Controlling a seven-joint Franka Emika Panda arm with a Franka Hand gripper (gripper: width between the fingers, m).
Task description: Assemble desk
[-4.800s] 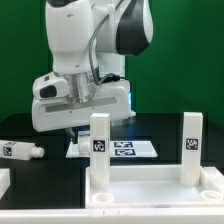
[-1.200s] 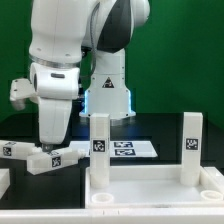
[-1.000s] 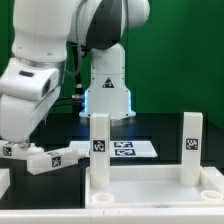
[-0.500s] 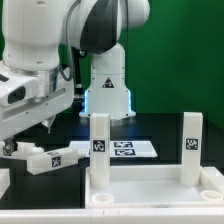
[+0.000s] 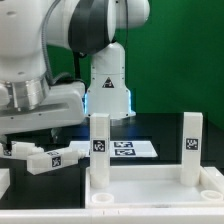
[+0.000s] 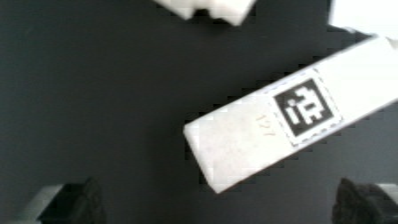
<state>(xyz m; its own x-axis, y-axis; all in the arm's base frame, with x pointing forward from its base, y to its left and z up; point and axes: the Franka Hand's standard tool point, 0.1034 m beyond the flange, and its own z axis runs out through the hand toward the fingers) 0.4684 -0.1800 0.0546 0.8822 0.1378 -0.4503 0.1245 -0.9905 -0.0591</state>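
Gripper is wide open and empty, with nothing between the fingers. In the wrist view a loose leg lies flat on the dark table, tag side up. It sits ahead of the fingertips, apart from them and not yet between them. Key relation: its long axis runs oblique to the line joining the two fingers, so I reckon the wrist needs a turn before descent so the jaws cross the short side.

Exterior view: the arm hangs over the exterior view's left. Two loose legs lie there at approx 9 o'clock of the top, the nearer one's axis approx 8-to-2 o'clock. Can't tell which one the wrist cam shows.

The top sits at frame 6 o'clock with 2 upright legs already in, and the marker board is behind them. Desk is partway done, I'd say — next is a pick.
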